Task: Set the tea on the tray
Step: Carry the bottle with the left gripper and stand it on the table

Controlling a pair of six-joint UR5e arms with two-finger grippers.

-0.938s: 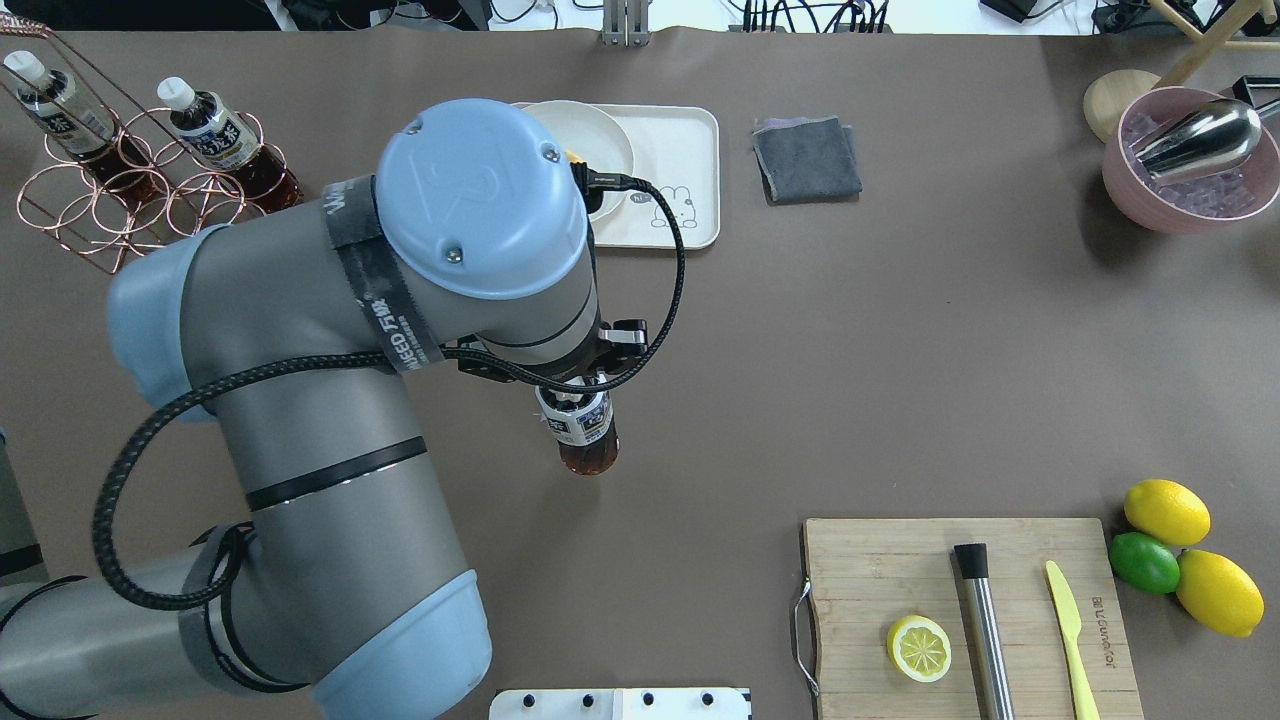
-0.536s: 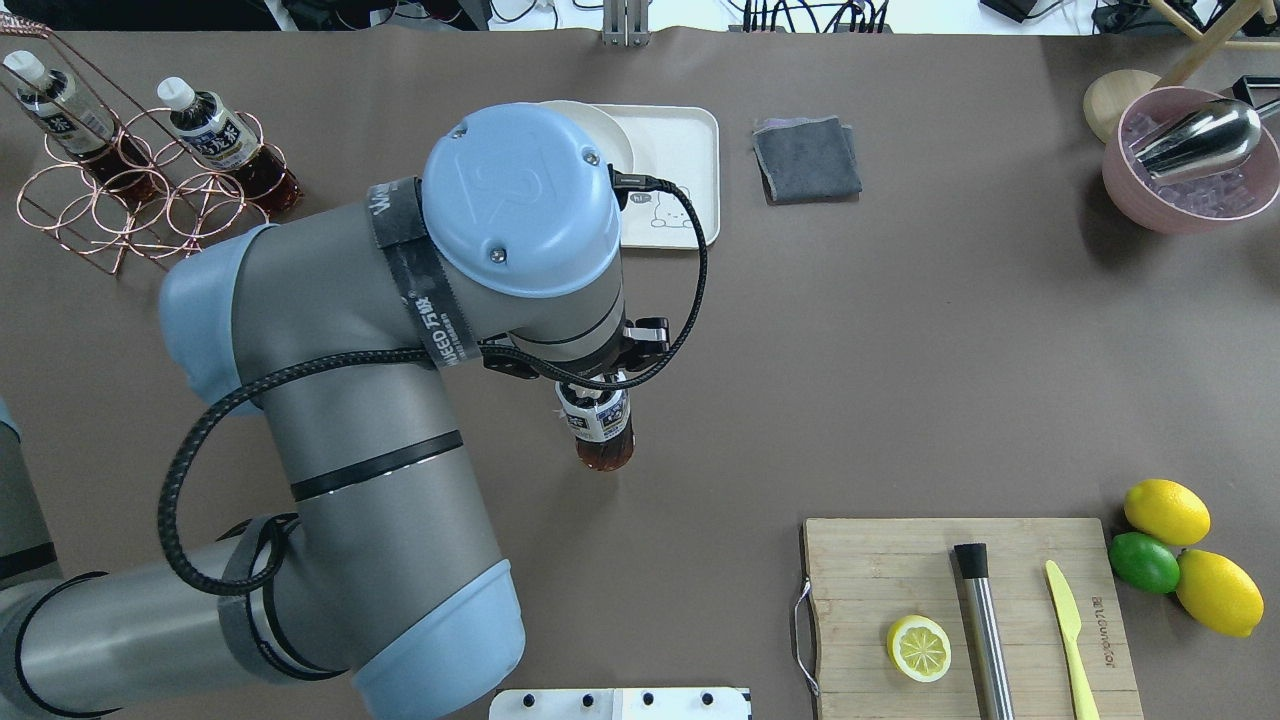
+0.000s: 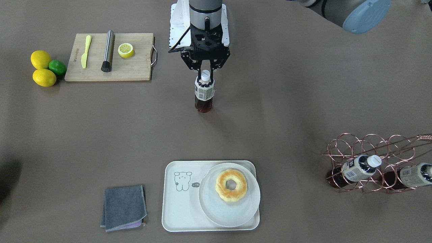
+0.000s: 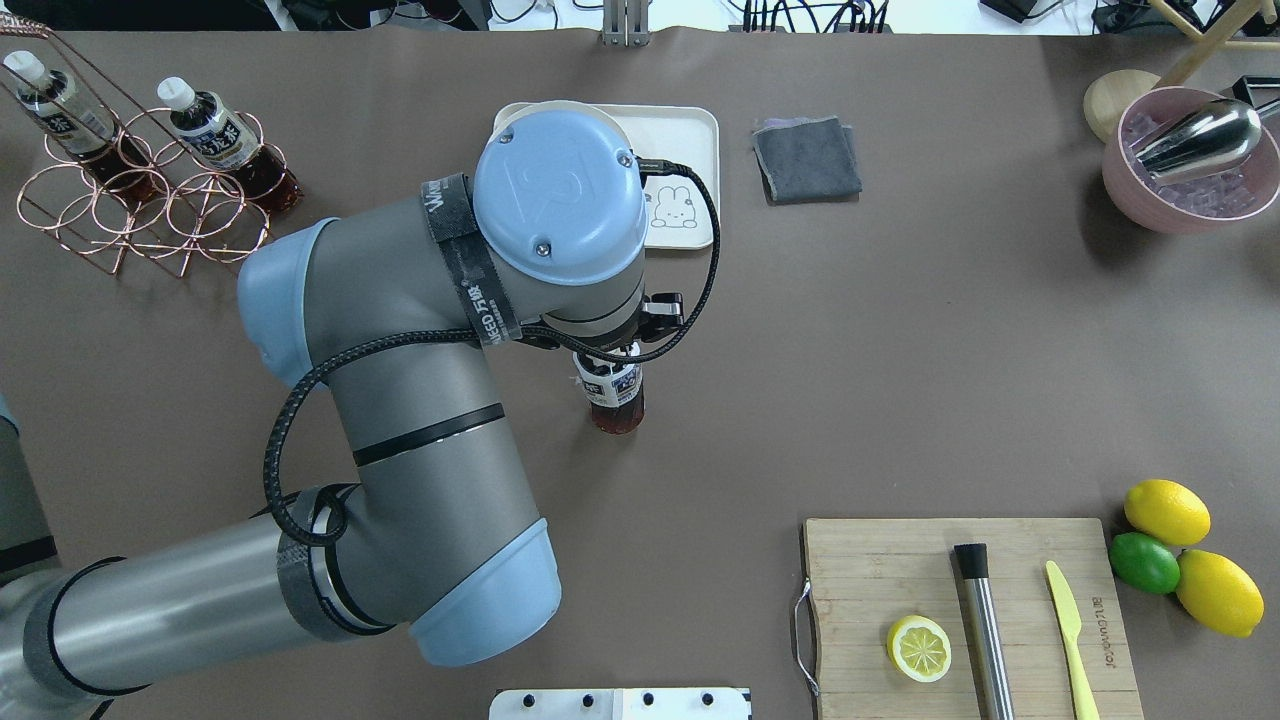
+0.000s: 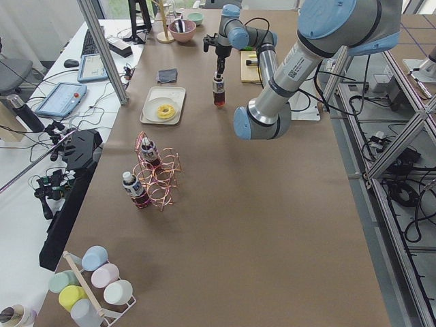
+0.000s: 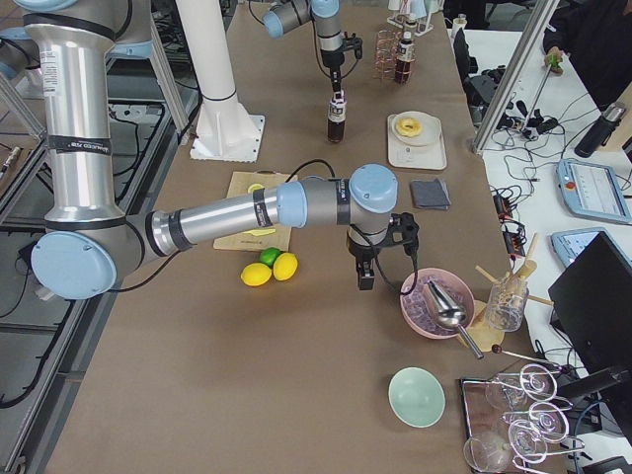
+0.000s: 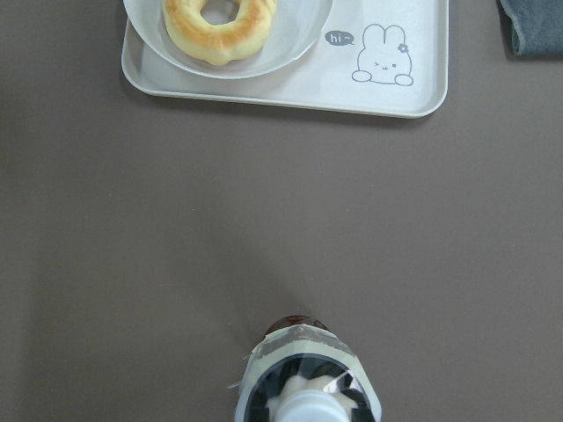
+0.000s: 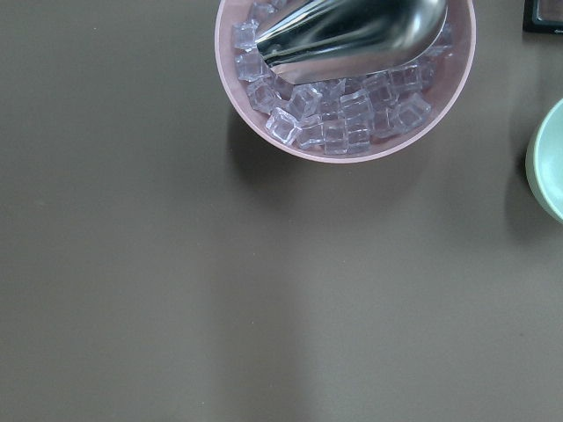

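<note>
My left gripper (image 3: 205, 72) is shut on the white cap and neck of a tea (image 3: 204, 92) bottle and holds it upright over the brown table, near the robot's side. The bottle also shows in the overhead view (image 4: 614, 396) and at the bottom of the left wrist view (image 7: 308, 387). The cream tray (image 3: 179, 206) with the cartoon lies farther out, straight ahead in the left wrist view (image 7: 413, 92). My right gripper (image 6: 365, 276) hangs beside the pink ice bowl (image 6: 434, 306). I cannot tell whether it is open or shut.
A white plate (image 3: 229, 212) with a doughnut (image 3: 231, 185) fills one half of the tray. A grey cloth (image 3: 124, 207) lies beside the tray. A copper wire rack (image 3: 371, 148) holds two more tea bottles. A cutting board (image 3: 135, 72) with lemon half, muddler and knife sits near the robot.
My left arm has carried the tea bottle away from the robot and a little rightward, closer to the tray. Its grip on the bottle is unchanged.
</note>
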